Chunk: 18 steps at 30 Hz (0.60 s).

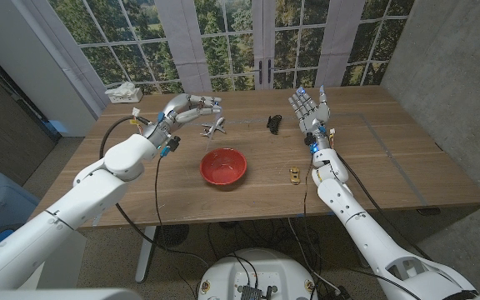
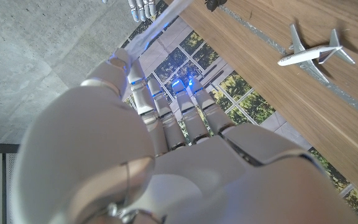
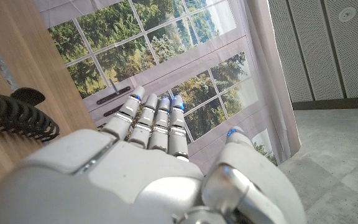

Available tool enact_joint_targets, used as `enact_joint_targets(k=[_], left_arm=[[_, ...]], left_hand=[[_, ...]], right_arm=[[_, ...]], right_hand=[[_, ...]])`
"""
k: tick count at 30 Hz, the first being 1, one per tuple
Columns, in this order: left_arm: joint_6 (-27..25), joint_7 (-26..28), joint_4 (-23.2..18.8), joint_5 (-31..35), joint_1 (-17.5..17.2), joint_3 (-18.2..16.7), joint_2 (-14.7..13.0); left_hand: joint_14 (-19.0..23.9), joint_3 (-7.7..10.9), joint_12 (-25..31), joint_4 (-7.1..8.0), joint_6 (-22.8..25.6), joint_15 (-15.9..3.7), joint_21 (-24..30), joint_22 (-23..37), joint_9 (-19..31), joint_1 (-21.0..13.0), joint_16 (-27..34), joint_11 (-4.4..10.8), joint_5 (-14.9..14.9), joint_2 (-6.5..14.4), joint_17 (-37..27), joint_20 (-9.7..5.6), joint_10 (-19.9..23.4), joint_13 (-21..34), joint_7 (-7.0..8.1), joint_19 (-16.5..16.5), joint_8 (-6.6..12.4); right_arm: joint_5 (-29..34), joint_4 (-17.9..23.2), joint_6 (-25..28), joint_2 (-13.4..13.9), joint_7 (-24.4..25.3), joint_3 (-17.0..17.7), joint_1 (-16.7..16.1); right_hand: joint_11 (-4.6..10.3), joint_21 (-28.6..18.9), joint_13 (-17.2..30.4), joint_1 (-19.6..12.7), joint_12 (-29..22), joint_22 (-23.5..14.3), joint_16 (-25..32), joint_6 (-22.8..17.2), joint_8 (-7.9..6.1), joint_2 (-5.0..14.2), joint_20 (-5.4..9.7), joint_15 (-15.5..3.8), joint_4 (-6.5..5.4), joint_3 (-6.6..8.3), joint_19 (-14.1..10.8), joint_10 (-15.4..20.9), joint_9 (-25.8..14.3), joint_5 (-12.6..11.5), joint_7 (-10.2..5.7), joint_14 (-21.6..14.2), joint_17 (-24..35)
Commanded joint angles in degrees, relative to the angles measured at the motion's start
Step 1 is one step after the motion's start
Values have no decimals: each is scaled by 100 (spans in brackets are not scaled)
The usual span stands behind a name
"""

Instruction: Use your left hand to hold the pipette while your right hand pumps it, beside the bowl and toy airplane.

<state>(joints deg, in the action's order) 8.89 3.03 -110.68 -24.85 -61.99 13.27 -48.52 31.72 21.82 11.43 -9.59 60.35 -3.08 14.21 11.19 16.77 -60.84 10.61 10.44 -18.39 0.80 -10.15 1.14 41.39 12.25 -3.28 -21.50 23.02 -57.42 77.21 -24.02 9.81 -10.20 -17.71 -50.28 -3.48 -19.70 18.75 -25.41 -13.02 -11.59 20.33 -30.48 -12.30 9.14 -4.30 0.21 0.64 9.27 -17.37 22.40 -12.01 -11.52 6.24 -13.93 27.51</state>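
Observation:
My left hand hovers over the back left of the table and grips a clear pipette, whose tip sticks out past the fingers towards the middle. The pipette also runs down from the thumb of that hand. A white toy airplane lies on the wood just below the hand. In front of it stands a red bowl. My right hand is raised at the back right, fingers spread and upright, holding nothing, well apart from the pipette.
A small black object lies left of the right hand. A little yellowish item sits right of the bowl. A tissue box stands at the table's back left corner. Windows run behind.

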Motion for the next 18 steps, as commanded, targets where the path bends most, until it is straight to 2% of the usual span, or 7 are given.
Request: enact_joint_targets(k=[1, 8, 18], left_arm=[[100, -78, 64, -71, -23, -38, -12], [129, -97, 97, -94, -28, -50, -17], [159, -119, 138, -138, -30, -71, -15]], left_hand=[[-34, -70, -27, 3, -113, -805, -11, 15, 1127, 10, 27, -41, 55, -63, -16, 30, -67, 16, 22, 6, -123], [-94, -122, -49, 12, -283, -787, -20, 17, 1072, 32, 19, -117, 89, -76, -19, 58, -191, 17, -12, 35, -236], [-119, -159, -38, 21, -364, -759, -24, 19, 1029, 51, 24, -130, 113, -74, -21, 68, -225, 20, -31, 48, -303]], right_arm=[[51, 60, -34, 7, 63, -27, -27], [85, 75, -35, 11, 94, -51, -12], [99, -6, -42, -17, 72, -75, 60]], right_hand=[[-16, 0, 27, 49, -34, -8, -5, -13, -18, -17, -39, 44, 8, 31, 3, 15, -4, -6, 12, -15, 8], [-15, -1, 30, 63, -35, -8, -9, -11, -17, -20, -43, 43, 21, 43, 5, 15, -4, -6, 7, -15, 11], [-14, -3, 32, 77, -35, -8, -13, -11, -16, -22, -43, 51, 37, 57, 6, 11, -4, -5, 5, -20, 14]])
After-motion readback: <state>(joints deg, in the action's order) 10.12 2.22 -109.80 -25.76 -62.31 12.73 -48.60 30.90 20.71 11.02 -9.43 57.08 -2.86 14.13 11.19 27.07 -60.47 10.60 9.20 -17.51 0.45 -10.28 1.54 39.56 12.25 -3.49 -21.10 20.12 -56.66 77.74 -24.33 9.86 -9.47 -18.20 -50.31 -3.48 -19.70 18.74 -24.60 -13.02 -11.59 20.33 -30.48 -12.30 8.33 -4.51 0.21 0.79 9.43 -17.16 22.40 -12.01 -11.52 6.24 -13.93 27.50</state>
